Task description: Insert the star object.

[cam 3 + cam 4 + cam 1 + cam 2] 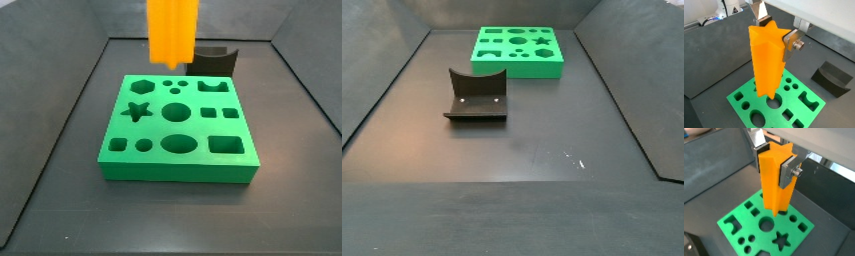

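The star object [775,175] is held upright in the closed end effector [773,159], above the green block [178,160]. Its ridges should be aligned with the star hole [135,111] before lowering.

Star object [769,60]: bright orange ridged prism, star cross-section | Pose: upright, off the surface | State: clamped near its upper end between the fingers of the gripper [777,33] | Location: lower end above the green block [178,135]
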